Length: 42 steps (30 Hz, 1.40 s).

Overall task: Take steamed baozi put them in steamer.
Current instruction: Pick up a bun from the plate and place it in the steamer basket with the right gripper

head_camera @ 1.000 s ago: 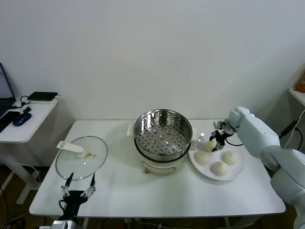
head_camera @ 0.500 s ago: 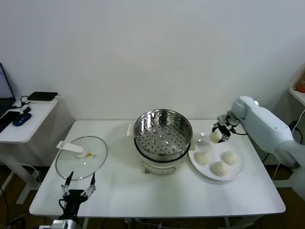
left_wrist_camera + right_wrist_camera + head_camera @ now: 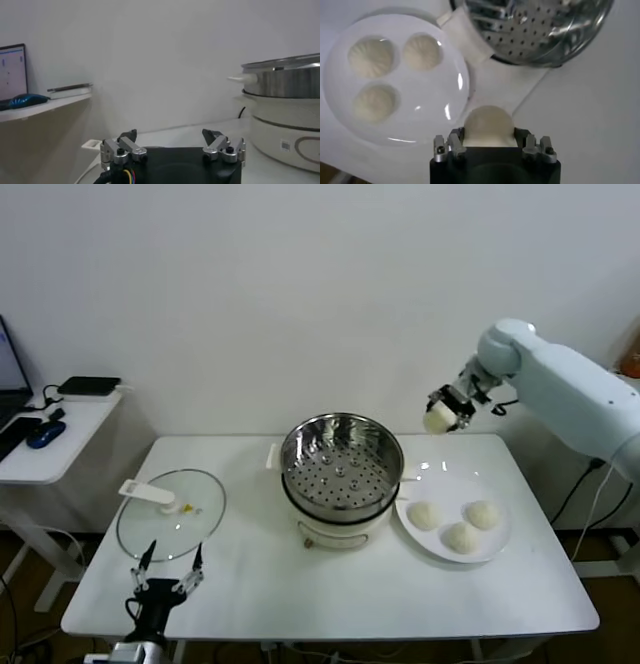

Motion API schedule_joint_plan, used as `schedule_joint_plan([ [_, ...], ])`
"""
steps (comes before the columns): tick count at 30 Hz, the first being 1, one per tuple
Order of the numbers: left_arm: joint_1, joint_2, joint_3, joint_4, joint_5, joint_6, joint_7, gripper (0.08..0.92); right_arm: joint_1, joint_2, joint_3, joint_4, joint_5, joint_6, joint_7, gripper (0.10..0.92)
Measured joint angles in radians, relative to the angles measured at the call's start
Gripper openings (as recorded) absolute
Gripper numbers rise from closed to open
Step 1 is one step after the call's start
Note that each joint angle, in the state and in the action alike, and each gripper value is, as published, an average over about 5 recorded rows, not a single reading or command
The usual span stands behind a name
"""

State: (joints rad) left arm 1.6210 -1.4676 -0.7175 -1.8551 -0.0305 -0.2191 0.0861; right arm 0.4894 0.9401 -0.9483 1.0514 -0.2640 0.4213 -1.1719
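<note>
The right pincer (image 3: 440, 410) hangs in the air, clamped on one bun (image 3: 437, 420). Below it and toward the robot lies the white plate (image 3: 497, 545) with three more buns (image 3: 461, 536). The steamer (image 3: 341, 464) stands below and to the left of the pincer, tray bare, nothing between them. Well off to the left the glass lid (image 3: 170, 515) lies flat on the bench (image 3: 330, 584). The left pincer (image 3: 165, 585) waits at the near bench edge, fingers spread, holding nothing.

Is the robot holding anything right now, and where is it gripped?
Yes. The right tool pinches one bun by its sides; the left tool holds nothing.
</note>
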Motion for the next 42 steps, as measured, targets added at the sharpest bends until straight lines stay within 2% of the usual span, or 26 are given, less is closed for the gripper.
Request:
schedule_joint_plan([
  [8,0.002,-0.002,-0.001,-0.018,-0.011,0.01,0.001,0.823,0.052,0.066,-0.063,0.101,-0.002,0.015,-0.001,0.662],
  [16,0.007,-0.002,-0.005,-0.024,-0.018,0.01,0.002,0.823,0.016,0.155,-0.065,0.114,-0.07,0.05,0.005,0.662],
  [42,0.01,-0.001,-0.013,-0.026,-0.036,0.01,0.001,0.823,-0.213,0.358,0.109,-0.111,-0.428,0.195,0.057,0.684],
])
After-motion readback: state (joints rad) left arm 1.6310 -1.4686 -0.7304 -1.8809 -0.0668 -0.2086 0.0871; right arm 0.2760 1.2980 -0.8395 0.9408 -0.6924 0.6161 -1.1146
